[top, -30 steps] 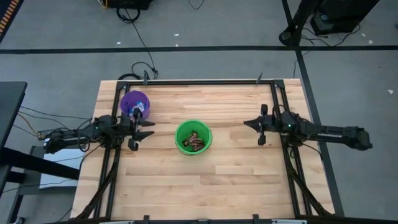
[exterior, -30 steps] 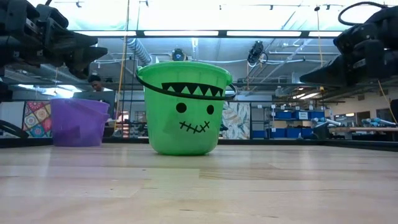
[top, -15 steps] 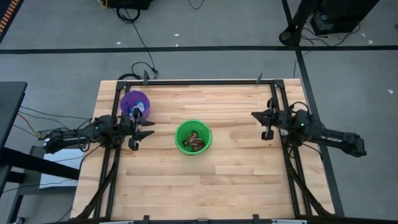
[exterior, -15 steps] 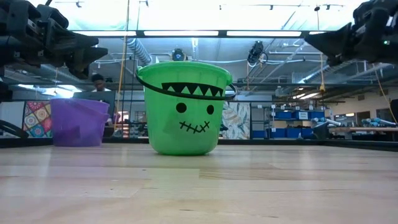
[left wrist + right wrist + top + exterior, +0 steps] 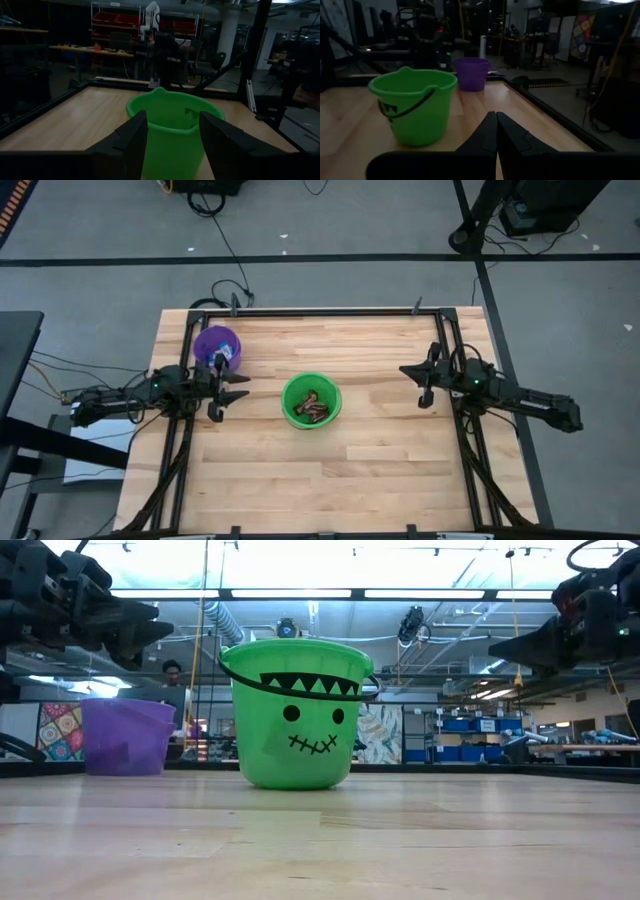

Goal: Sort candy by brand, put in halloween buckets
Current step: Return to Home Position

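Note:
The green bucket [image 5: 311, 401] stands on its base mid-table, with several dark brown candy bars [image 5: 314, 409] lying inside. The purple bucket [image 5: 216, 344] stands at the far left, and a light blue-and-white candy [image 5: 223, 356] shows inside it. My left gripper [image 5: 241, 387] hovers level just near of the purple bucket. It points at the green bucket [image 5: 172, 125] and is open and empty. My right gripper [image 5: 404, 372] hovers level at the table's right. It is shut and empty and also points toward the green bucket [image 5: 415, 105].
A black frame rail [image 5: 330, 311] runs along the table's far edge, and side rails [image 5: 447, 350] run under both arms. Bare wood lies on the near half of the table [image 5: 330, 480]. A person [image 5: 172, 670] shows in the room behind.
My right gripper, shut throughout, has risen and swung a little toward the far edge, then sunk back only part of the way. Its arm now lies slanted across the right rail. Both buckets and my left gripper have kept still.

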You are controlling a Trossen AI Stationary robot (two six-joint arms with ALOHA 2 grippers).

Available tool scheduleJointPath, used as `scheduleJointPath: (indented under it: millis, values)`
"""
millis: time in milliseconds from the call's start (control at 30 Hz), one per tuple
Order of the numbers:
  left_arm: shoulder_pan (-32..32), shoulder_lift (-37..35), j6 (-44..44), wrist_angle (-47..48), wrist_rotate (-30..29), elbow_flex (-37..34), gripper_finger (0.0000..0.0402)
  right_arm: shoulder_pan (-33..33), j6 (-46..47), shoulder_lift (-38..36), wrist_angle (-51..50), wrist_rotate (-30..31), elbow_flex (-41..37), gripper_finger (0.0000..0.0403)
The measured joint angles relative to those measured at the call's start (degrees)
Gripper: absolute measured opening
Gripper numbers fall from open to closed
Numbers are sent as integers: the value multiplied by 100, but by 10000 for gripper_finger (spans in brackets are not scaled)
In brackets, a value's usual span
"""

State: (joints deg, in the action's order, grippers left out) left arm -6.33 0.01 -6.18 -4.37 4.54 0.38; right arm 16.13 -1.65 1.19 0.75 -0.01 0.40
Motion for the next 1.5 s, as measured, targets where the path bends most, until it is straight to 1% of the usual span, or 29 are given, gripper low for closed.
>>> scheduleJointPath:
  millis: [367,533,800,1500]
  values:
    - [7,2,161,44,13,0,181,1,149,2,0,1,0,14]
    - [7,6,136,303,12,0,181,1,308,2,-1,0,0,15]
    - [7,107,138,301,2,0,181,1,350,2,3,0,0,20]
    - [7,111,127,257,-9,0,181,1,343,2,3,-2,-2,22]
